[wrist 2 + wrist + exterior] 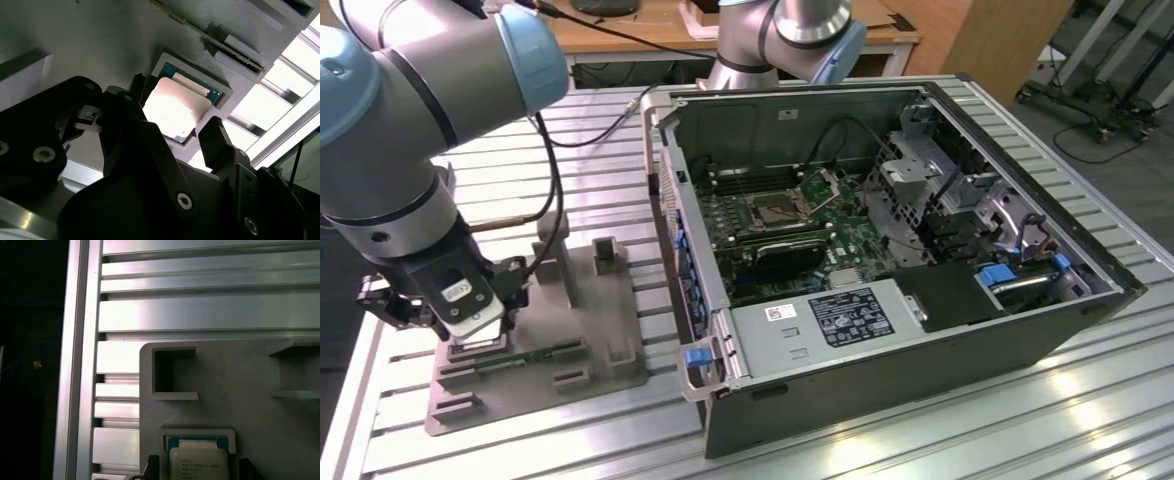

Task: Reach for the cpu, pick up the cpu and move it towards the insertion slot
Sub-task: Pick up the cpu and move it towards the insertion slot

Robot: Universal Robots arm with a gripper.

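cpu (174, 111) in grey tray (100, 50) recess, spread pincer (176, 104) flanking it

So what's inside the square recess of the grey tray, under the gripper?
The cpu lies flat in the grey tray recess, metal top up, and the open gripper straddles it. The recess floor beneath the chip is covered.

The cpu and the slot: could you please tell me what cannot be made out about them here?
- First wrist view: the cpu is cut off by the picture's edge.
- Second wrist view: a finger covers one cpu corner, so contact there cannot be judged.
- Exterior view: the gripper hides the tray recess beneath it; the slot is too small to tell whether it is empty.
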